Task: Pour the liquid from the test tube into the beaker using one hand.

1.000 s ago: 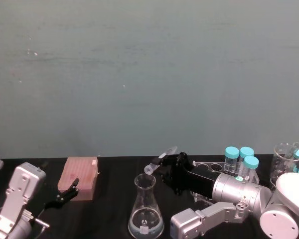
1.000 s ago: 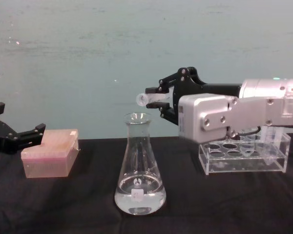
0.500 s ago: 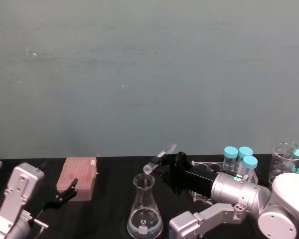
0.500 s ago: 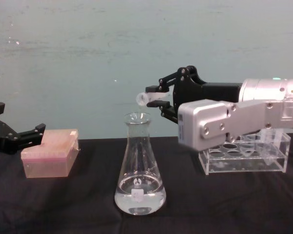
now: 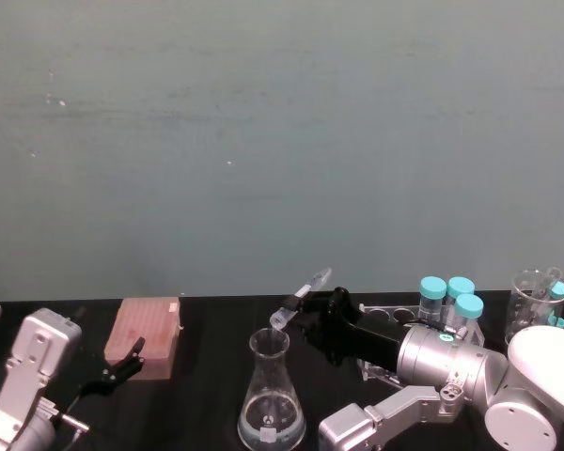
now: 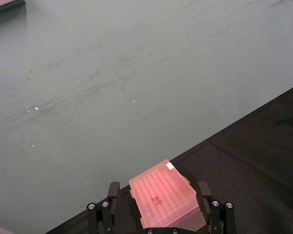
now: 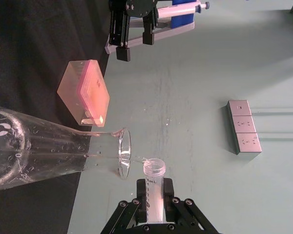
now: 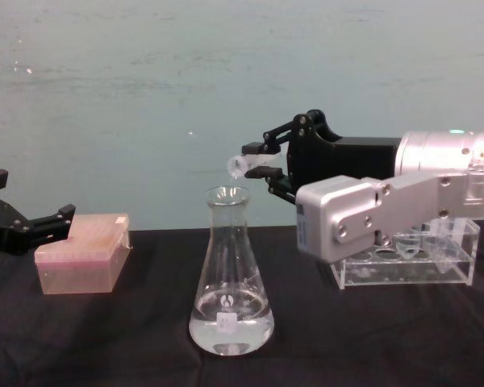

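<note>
My right gripper (image 8: pixel 262 160) is shut on the test tube (image 8: pixel 244 165), a slim clear tube with a flared rim. It holds the tube tilted, mouth down, just above the neck of the beaker (image 8: pixel 230 278), a clear conical flask with a small white label. In the right wrist view the test tube (image 7: pixel 154 187) sits between the fingers (image 7: pixel 172 207), its rim close beside the beaker (image 7: pixel 49 151) mouth. Clear liquid (image 8: pixel 230 326) lies in the beaker's base. In the head view the test tube (image 5: pixel 302 295) slants over the beaker (image 5: pixel 271 395). My left gripper (image 5: pixel 122 365) is open by the pink box.
A pink tip box (image 8: pixel 85 254) lies at the left on the black table. A clear acrylic rack (image 8: pixel 403 262) stands behind the right arm, with teal-capped tubes (image 5: pixel 446 296) and a glass vessel (image 5: pixel 536 301) at the far right.
The right gripper has tipped the test tube a little further, bringing its mouth lower and closer over the beaker's neck. The right arm's lower link has shifted slightly. The left arm has not moved.
</note>
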Robot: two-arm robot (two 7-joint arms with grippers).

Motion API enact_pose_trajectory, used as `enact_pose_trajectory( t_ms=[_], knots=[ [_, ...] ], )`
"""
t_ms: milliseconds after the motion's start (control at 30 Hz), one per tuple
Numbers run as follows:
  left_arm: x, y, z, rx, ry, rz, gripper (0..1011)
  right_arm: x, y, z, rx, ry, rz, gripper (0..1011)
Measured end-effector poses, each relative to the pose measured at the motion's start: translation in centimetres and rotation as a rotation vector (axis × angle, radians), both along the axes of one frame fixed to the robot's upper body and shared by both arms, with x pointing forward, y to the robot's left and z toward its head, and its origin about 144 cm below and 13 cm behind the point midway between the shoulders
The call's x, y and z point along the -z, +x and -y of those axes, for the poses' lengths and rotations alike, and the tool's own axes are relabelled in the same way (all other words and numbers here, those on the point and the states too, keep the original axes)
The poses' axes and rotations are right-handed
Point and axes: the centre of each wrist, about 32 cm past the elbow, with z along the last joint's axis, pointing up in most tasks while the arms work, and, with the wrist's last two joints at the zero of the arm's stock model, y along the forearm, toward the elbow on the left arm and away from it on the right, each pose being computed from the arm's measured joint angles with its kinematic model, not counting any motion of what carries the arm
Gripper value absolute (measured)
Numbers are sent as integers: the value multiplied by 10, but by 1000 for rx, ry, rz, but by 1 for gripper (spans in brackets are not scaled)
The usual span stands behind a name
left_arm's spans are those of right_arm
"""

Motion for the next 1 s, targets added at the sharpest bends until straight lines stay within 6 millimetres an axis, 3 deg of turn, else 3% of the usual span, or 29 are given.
enact_pose_trajectory(
  t_ms=[1000],
  knots=[
    [0,0,0,0,0,0,1000,2,4,-3,-7,-58,118,191]
  ],
)
